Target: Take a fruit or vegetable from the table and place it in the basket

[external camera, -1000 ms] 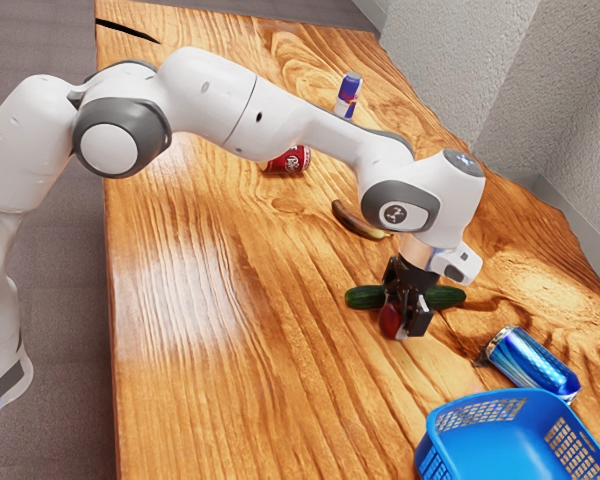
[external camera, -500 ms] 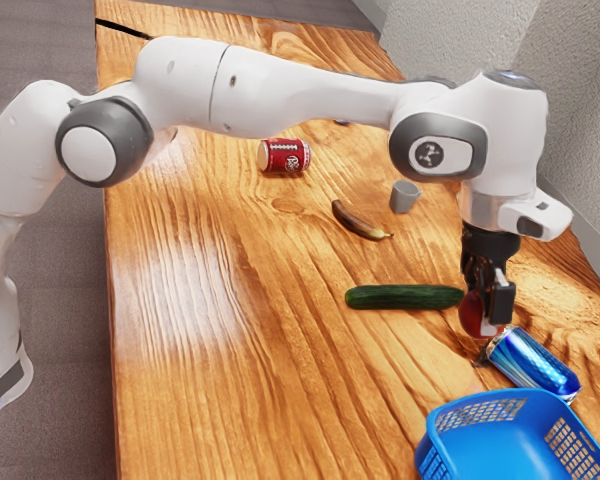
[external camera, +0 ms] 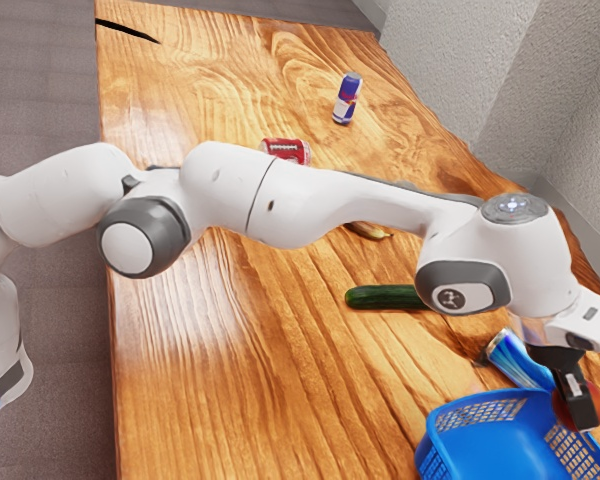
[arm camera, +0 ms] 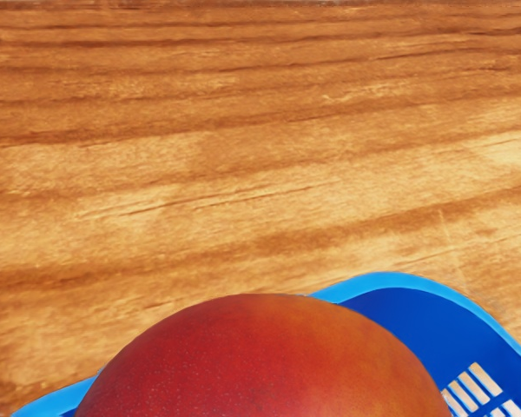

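My gripper (external camera: 578,408) is at the blue basket's far right side in the exterior view, shut on a round red fruit. That red fruit (external camera: 564,408) shows partly behind the black fingers, in front of or over the basket's perforated wall. In the wrist view the red-orange fruit (arm camera: 265,360) is large and close under my hand, with the blue basket (arm camera: 391,282) behind and below it. The basket (external camera: 480,400) stands on the table. A green cucumber (external camera: 382,297) lies on the table, its one end hidden by the arm.
A blue can (external camera: 517,360) lies beside the basket, near my hand. The banana (external camera: 372,231) is mostly hidden by the arm. Farther off are a red can (external camera: 286,151) lying down and a standing blue-and-silver can (external camera: 347,98). A wall runs along the table's far side.
My hand has moved with the red fruit from near the cucumber, past the blue can, to the basket's side. The cucumber, cans and basket have stayed where they were.
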Tool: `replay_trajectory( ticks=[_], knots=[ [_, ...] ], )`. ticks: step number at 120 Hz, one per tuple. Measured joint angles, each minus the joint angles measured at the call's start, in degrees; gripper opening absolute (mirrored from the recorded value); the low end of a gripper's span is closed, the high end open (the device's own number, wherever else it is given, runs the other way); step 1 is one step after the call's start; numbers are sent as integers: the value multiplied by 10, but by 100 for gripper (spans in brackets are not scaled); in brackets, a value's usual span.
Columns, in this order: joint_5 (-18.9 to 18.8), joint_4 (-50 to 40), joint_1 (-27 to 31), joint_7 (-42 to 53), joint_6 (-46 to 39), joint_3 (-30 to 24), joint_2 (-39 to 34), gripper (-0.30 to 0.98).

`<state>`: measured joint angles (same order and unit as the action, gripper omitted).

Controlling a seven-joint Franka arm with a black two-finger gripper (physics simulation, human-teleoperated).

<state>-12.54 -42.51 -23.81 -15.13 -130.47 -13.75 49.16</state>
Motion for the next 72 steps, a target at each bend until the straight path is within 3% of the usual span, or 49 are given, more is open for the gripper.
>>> replay_trajectory(
  ticks=[25,72],
  knots=[
    [-1,-1,-2,-1,-34,-2,-1,64],
    [-1,-18,36,-2,-12,0,-47,68]
  ],
)
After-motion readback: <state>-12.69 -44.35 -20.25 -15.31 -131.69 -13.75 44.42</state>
